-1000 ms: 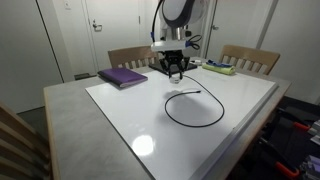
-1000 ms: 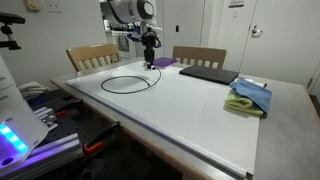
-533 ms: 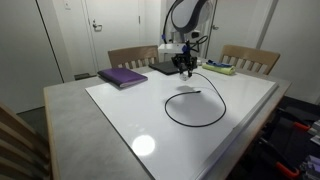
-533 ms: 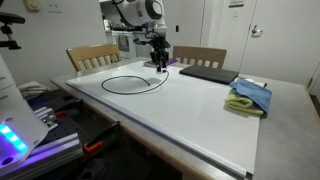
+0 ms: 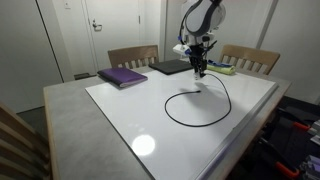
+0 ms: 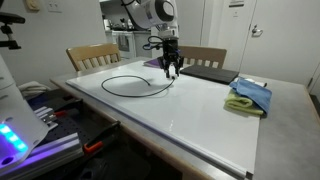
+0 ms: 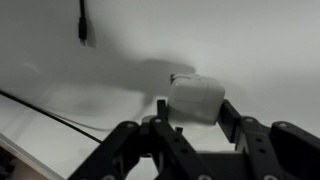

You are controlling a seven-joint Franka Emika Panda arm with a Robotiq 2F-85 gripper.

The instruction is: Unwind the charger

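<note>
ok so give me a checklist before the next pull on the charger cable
1. Grip: white plug block sits between the fingers of the gripper: ok.
2. Black cable unwound: not ok, one loop lies on the white tabletop.
3. Cable's free end lying loose: ok.
4. Gripper clearance from the laptop: ok.
5. Cable apart from the purple book: ok.

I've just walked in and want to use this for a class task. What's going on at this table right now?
A robot arm has its fingers shut on the white plug of a charger and holds it a little above the white table, close to the laptop. The black cable runs down from the plug and lies on the tabletop in one wide loop, so it is not yet pulled out straight.
</note>
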